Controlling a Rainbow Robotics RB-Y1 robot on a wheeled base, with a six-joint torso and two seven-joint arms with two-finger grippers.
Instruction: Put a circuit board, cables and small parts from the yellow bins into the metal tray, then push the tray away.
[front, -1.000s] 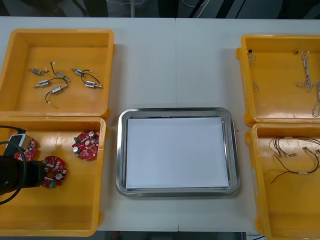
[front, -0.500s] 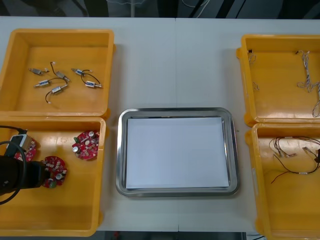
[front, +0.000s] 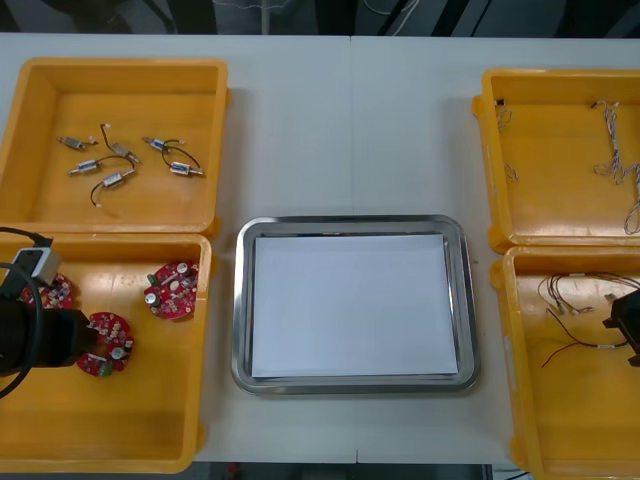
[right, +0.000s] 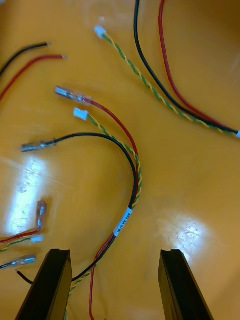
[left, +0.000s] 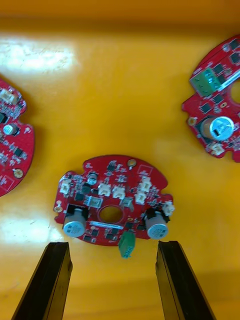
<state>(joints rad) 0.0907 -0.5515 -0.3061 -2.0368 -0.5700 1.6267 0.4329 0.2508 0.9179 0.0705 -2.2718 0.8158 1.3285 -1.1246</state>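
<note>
Metal tray (front: 240, 300) sits flat at the middle of the counter (front: 350, 130), shiny rim, white inside. In the near-left yellow bin (front: 110, 430) are three round red circuit boards (front: 172, 290), all flat, components up, none touching. The middle board (left: 112, 202) shows white connectors, two silver cylinders, a green block at its edge and a centre hole. The far-left yellow bin (front: 40, 200) has small metal parts (front: 112, 165) with short wires, scattered. The far-right yellow bin (front: 550, 200) holds thin pale cables (front: 615, 150). In the near-right yellow bin (front: 580, 420), black, red and yellow cables (right: 132, 170) lie loose, curved and overlapping.

tray (front: 350, 222) between bins (front: 45, 185), boards (front: 172, 290) in near-left bin (front: 130, 425)
</note>
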